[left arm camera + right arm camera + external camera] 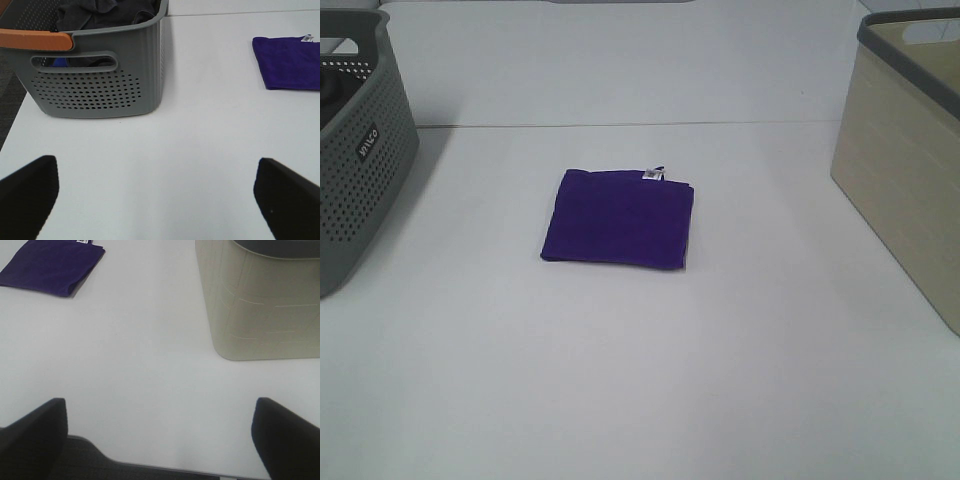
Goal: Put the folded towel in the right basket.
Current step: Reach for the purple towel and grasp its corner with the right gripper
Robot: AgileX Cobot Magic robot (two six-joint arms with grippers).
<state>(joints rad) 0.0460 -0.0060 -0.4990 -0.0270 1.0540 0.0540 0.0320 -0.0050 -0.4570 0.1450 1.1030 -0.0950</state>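
Observation:
A folded purple towel (618, 218) with a small white tag lies flat in the middle of the white table. It also shows in the left wrist view (288, 62) and in the right wrist view (51, 266). The right basket (910, 150) is beige with a grey rim, at the table's right edge; it also shows in the right wrist view (260, 300). Neither gripper shows in the exterior high view. My left gripper (157, 200) is open and empty, well short of the towel. My right gripper (160, 440) is open and empty, at the table's near edge.
A grey perforated basket (355, 150) stands at the table's left edge; in the left wrist view it (95, 75) holds dark cloth and has an orange handle (35, 39). The table's front edge (150, 465) shows in the right wrist view.

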